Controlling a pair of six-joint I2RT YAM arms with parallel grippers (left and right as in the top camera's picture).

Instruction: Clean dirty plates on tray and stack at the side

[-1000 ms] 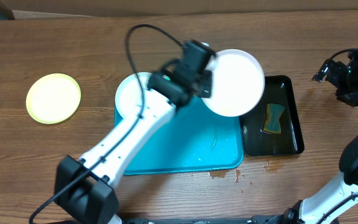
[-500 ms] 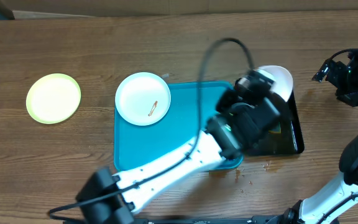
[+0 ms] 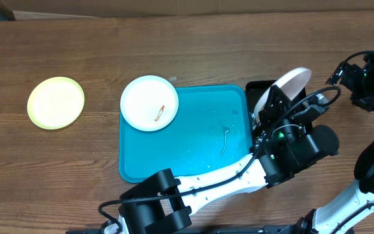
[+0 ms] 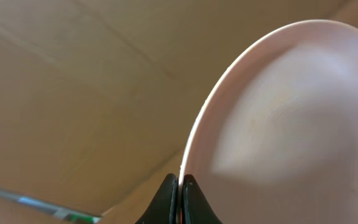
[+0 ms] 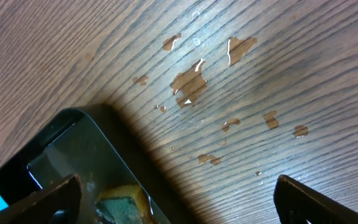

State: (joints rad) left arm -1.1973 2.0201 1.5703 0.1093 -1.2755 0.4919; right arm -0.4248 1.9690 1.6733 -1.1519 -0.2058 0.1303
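Left wrist: plate (image 4: 278, 124) (white) in fingers (image 4: 166, 202)

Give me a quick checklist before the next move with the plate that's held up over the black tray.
1. Grip of left tool on held plate rim: ok, shut on it.
2. Plate over black tray: ok, tilted above it.
3. Free right tool for the sponge: ok, open and empty.
4. Plate's face clean: cannot tell.
5. The other white plate at the turquoise tray corner clean: not ok, brown smear.
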